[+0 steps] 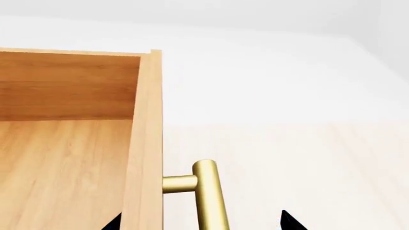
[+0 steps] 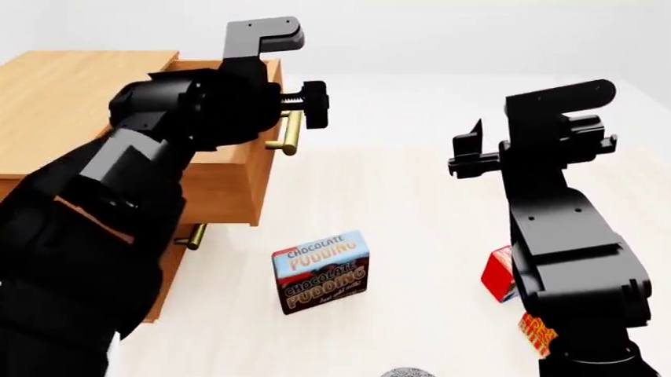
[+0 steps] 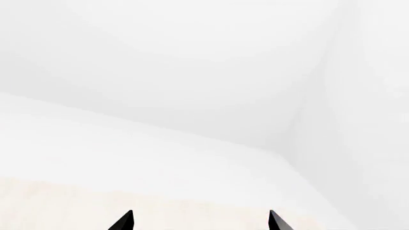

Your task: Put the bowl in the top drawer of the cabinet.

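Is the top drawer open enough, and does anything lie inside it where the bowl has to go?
The top drawer is pulled out of the cabinet. The part of its floor seen in the left wrist view is bare wood. The left gripper straddles the handle, beside the opening, not over it.

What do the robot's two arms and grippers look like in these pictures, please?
Both arms are matte black with blocky, faceted links. The left arm looks bulky, with a greyer panel; the right arm is a squarish column. Each gripper's fingertips are thin black points. No cables or markings show.
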Tool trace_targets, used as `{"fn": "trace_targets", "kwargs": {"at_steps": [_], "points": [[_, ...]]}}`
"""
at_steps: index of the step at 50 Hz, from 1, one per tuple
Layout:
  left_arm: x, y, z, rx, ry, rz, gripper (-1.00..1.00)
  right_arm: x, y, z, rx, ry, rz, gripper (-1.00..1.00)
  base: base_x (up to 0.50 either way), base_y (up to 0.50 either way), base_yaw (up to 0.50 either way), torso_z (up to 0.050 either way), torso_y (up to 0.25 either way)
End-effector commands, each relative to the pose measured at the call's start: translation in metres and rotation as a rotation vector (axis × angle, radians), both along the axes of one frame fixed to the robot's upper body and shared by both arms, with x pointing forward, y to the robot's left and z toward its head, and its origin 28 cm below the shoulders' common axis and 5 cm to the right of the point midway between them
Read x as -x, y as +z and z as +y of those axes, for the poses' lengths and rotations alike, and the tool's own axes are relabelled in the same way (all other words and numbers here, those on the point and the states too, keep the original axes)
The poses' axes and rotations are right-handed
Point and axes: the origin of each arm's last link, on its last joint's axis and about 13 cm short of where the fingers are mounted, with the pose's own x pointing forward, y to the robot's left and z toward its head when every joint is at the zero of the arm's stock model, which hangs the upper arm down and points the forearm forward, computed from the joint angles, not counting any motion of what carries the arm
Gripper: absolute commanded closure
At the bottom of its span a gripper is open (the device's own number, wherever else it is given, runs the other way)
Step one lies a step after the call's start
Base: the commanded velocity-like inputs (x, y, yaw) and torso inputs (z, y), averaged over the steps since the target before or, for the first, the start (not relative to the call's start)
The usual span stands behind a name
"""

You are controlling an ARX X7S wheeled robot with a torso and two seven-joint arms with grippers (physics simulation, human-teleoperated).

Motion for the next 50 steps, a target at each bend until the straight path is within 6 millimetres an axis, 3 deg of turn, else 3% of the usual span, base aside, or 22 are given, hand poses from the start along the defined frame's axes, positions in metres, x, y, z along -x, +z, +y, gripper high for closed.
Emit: {"fn": "trace_targets", "kwargs": {"at_steps": [1, 15, 22, 29, 40, 50], "points": [[0.01, 0.006, -0.031, 0.336, -0.2, 0.099, -1.0, 0.001, -0.004, -0.001, -0.017, 0.01, 0.003, -1.0, 0.0, 0.0, 0.0, 0.0, 0.0], [0.029, 0.032, -0.05, 0.395, -0.328, 0.07, -1.0, 0.0, -0.006, -0.003, -0.041, 0.022, 0.005, -1.0, 0.0, 0.0, 0.0, 0.0, 0.004], [0.039, 0.045, -0.048, 0.403, -0.355, 0.042, -1.0, 0.001, -0.006, -0.004, -0.044, 0.02, 0.005, -1.0, 0.0, 0.0, 0.0, 0.0, 0.005], [0.038, 0.056, -0.033, 0.471, -0.318, 0.025, -1.0, 0.002, -0.006, -0.002, -0.04, 0.02, 0.003, -1.0, 0.0, 0.0, 0.0, 0.0, 0.007], [0.052, 0.093, -0.004, 0.61, -0.299, -0.073, -1.0, 0.004, -0.001, 0.003, -0.021, 0.025, -0.001, -1.0, 0.0, 0.0, 0.0, 0.001, 0.003], [0.066, 0.114, 0.018, 0.673, -0.287, -0.153, -1.0, 0.006, 0.002, 0.007, -0.003, 0.028, -0.004, -1.0, 0.0, 0.0, 0.0, 0.0, 0.0]]}}
